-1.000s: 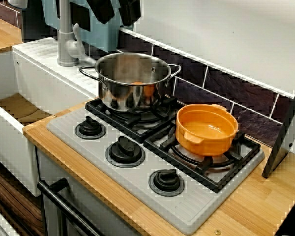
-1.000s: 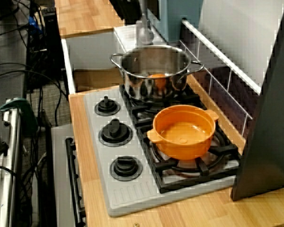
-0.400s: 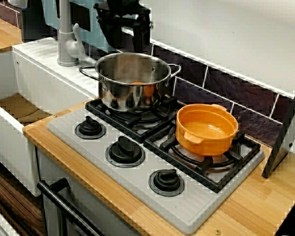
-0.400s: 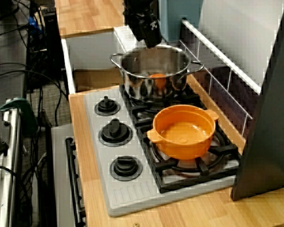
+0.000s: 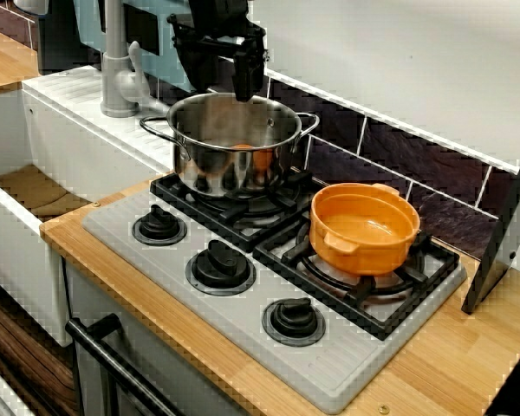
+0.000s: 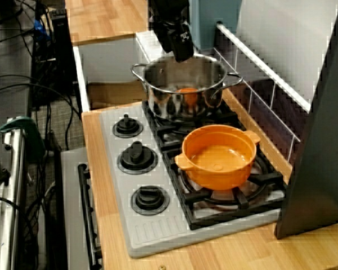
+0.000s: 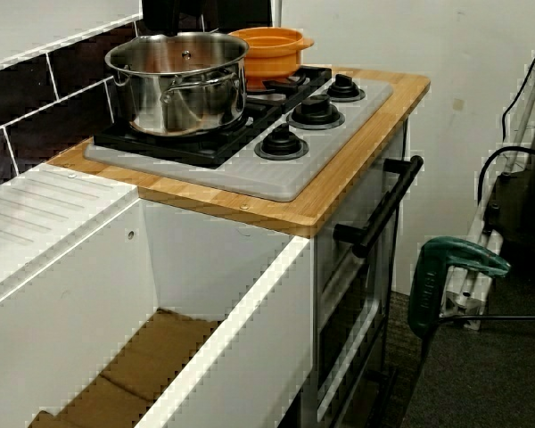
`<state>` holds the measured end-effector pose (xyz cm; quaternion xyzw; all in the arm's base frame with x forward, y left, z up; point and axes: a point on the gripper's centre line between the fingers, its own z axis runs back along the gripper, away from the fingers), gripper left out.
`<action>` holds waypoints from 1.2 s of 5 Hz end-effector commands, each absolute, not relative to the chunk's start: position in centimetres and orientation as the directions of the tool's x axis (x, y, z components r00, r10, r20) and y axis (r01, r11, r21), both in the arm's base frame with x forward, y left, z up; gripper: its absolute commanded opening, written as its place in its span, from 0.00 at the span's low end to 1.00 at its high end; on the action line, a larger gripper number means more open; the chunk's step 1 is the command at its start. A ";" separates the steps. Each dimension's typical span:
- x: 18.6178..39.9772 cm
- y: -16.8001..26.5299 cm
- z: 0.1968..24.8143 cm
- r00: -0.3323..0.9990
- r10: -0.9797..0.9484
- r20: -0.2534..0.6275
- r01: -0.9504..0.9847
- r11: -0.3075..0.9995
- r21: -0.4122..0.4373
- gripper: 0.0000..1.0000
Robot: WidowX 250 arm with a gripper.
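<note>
hand (image 5: 218, 87): black, hangs just above the far rim of the steel pot, not touching it. Fingers look spread, nothing between them.
steel pot (image 5: 234, 160): upright on the far-left burner of the stove, two side handles, no lid.
orange lump (image 5: 243, 147): inside the steel pot, low down. Can't tell what it is.
orange pot (image 5: 364, 227): on the right burner, just beside the steel pot, open top, looks bare inside.
stove (image 5: 199, 308): grey plate set into the wooden table (image 5: 451, 364), black grates.
knobs (image 5: 220, 263): three black ones in a row along the near edge.
tap (image 5: 117, 69): grey, far left, behind the white sink (image 5: 17, 225).
</note>
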<state>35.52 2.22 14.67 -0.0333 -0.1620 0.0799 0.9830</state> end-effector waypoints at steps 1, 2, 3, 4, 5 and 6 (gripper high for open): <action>35.9 2.7 16.3 0.915 0.174 0.364 -0.152 0.984 -0.089 1.00; 36.2 2.2 15.6 0.924 0.188 0.334 -0.169 0.982 -0.084 1.00; 36.9 2.6 14.5 0.924 0.209 0.321 -0.195 0.978 -0.078 1.00; 37.2 2.7 13.2 0.922 0.207 0.328 -0.200 0.978 -0.054 1.00; 37.0 2.8 12.5 0.929 0.199 0.313 -0.199 0.979 -0.034 1.00; 36.5 2.9 12.3 0.932 0.195 0.306 -0.197 0.980 -0.024 1.00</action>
